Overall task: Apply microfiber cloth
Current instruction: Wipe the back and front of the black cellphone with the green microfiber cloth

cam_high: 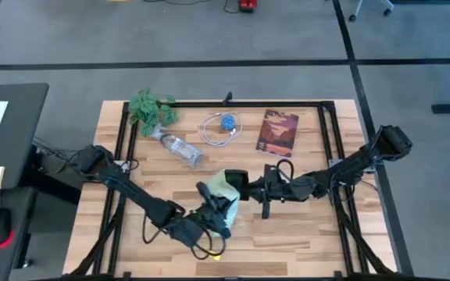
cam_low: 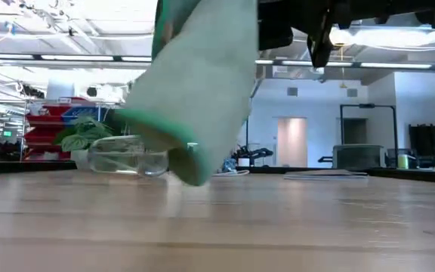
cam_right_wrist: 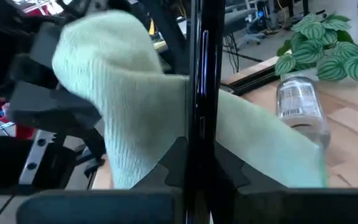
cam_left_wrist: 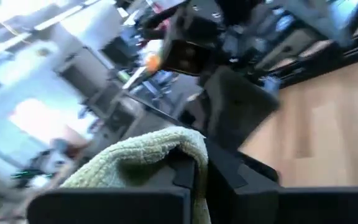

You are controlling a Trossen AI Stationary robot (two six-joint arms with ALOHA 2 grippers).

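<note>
Cloth [cam_low: 195,83], pale mint, draped, lifted

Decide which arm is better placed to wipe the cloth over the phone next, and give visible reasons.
Left. The left gripper already holds the microfiber cloth, draped against the phone, which the right gripper holds on edge and must keep steady.

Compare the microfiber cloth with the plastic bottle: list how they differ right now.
The microfiber cloth is soft, pale mint green and held up above the table; the plastic bottle is rigid, clear and lies on its side on the wood. The left gripper is shut on the cloth, while nothing touches the bottle. Both are over the table's left half.
</note>
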